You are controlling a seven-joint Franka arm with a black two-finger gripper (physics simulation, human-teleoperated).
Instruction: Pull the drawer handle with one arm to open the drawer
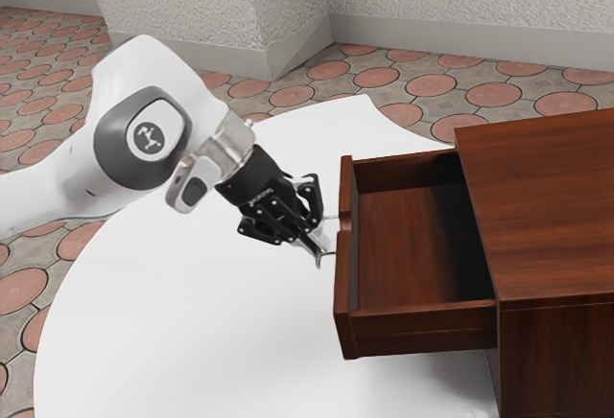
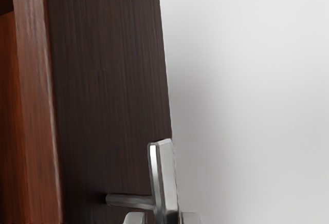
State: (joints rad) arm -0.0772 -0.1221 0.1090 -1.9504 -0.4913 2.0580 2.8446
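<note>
A dark wooden drawer [image 1: 413, 245] stands pulled well out of its cabinet [image 1: 547, 197], its bare inside showing. On the drawer front [image 1: 345, 255] is a small silver handle [image 1: 333, 233]. My black gripper [image 1: 321, 241] comes in from the exterior view's left and is shut on that handle. In the wrist view the silver handle bar [image 2: 162, 178] and its stem stick out from the dark drawer front [image 2: 108, 80], just ahead of my hand.
The cabinet stands on a round white table [image 1: 192, 341], which spreads toward the exterior view's left and beneath my arm. Around the table lies a floor of round reddish tiles set in grey, with pale walls behind. The white tabletop [image 2: 247, 106] lies beside the drawer front.
</note>
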